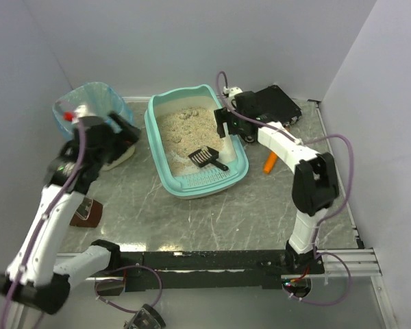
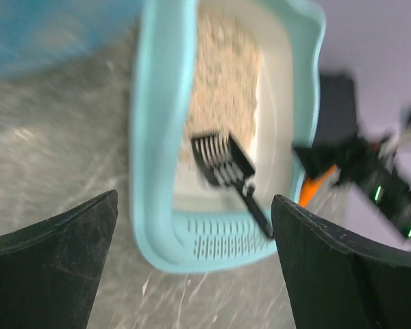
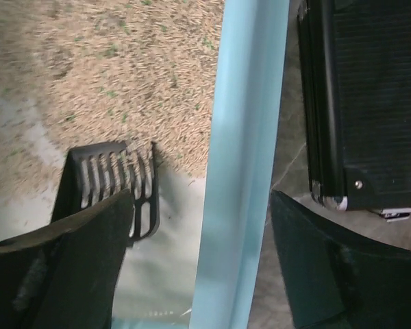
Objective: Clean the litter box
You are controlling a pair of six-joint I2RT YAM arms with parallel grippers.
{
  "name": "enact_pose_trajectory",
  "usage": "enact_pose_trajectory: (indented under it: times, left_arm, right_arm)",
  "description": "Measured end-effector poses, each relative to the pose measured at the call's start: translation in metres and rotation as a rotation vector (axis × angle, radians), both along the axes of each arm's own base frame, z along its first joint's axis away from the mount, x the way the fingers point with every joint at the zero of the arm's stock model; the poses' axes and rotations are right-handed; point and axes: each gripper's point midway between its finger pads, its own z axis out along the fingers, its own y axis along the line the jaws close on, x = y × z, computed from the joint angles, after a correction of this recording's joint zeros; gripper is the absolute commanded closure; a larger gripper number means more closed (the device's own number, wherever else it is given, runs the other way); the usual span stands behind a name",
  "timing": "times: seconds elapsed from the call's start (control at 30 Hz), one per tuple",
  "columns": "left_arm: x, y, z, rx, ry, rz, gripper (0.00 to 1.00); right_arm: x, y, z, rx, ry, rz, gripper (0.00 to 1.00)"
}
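Note:
The teal litter box [image 1: 192, 192] sits mid-table, holding beige litter [image 1: 185, 130] toward its far end. A black slotted scoop [image 1: 204, 157] lies inside near the ribbed lip. My right gripper [image 1: 226, 127] hangs open over the box's right rim [image 3: 243, 157]. One finger is above the inside by the scoop [image 3: 116, 175], the other outside the box. Left of the box my left gripper [image 1: 127, 133] is open and empty. In its blurred wrist view the box [image 2: 151, 137] and scoop [image 2: 222, 161] lie ahead between the fingers.
A blue-bagged bin [image 1: 89, 103] stands at the back left, close to the left arm. A black case [image 1: 274, 106] lies right of the box, and shows close up [image 3: 370, 96] beside the right fingers. An orange object [image 1: 270, 162] and a small brown item [image 1: 85, 212] lie on the table.

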Motion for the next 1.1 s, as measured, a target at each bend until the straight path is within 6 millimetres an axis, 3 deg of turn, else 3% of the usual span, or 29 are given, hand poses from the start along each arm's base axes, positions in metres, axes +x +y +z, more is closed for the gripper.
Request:
enact_pose_trajectory:
  times: [0.03, 0.1, 0.27, 0.3, 0.4, 0.5, 0.57, 0.6, 0.67, 0.73, 0.8, 0.9, 1.0, 1.1]
  left_arm:
    - [0.004, -0.022, -0.011, 0.015, 0.035, -0.052, 0.03]
    - [0.009, -0.045, -0.031, 0.041, 0.097, -0.093, 0.03]
    - [0.024, -0.056, -0.066, 0.12, 0.188, -0.058, 0.03]
    - [0.027, -0.057, -0.07, 0.138, 0.19, -0.051, 0.03]
    - [0.043, -0.065, -0.084, 0.209, 0.225, -0.029, 0.03]
    - [0.079, -0.074, -0.094, 0.287, 0.252, 0.024, 0.01]
    - [0.101, -0.074, -0.113, 0.366, 0.294, 0.074, 0.07]
    - [0.108, -0.073, -0.123, 0.4, 0.318, 0.089, 0.14]
    - [0.12, -0.071, -0.148, 0.474, 0.374, 0.112, 0.17]
    - [0.127, -0.069, -0.172, 0.536, 0.429, 0.119, 0.27]
    - [0.129, -0.066, -0.189, 0.577, 0.473, 0.122, 0.45]
    - [0.126, -0.062, -0.201, 0.602, 0.509, 0.117, 0.62]
    - [0.118, -0.068, -0.207, 0.588, 0.508, 0.085, 0.65]
    - [0.094, -0.074, -0.207, 0.593, 0.501, 0.047, 0.67]
  right_arm:
    - [0.007, 0.003, -0.004, -0.016, 0.006, -0.004, 0.26]
    - [0.022, 0.009, -0.009, -0.051, 0.001, -0.017, 0.39]
    - [0.029, 0.005, -0.029, -0.165, -0.009, -0.066, 0.56]
    - [0.029, 0.002, -0.032, -0.178, -0.017, -0.079, 0.65]
    - [0.022, -0.01, -0.047, -0.21, -0.012, -0.107, 0.7]
    - [0.019, -0.013, -0.047, -0.194, -0.04, -0.128, 0.78]
    - [0.011, -0.017, -0.047, -0.188, -0.044, -0.137, 0.81]
    - [0.007, -0.019, -0.047, -0.19, -0.041, -0.137, 0.81]
    - [-0.002, -0.024, -0.048, -0.191, -0.039, -0.141, 0.82]
    - [-0.008, -0.027, -0.048, -0.191, -0.036, -0.143, 0.83]
    - [-0.013, -0.029, -0.048, -0.185, -0.037, -0.147, 0.82]
    - [-0.025, -0.033, -0.048, -0.171, -0.037, -0.158, 0.82]
    - [-0.047, -0.034, -0.048, -0.146, -0.022, -0.176, 0.81]
    - [-0.069, -0.038, -0.05, -0.14, -0.007, -0.194, 0.8]
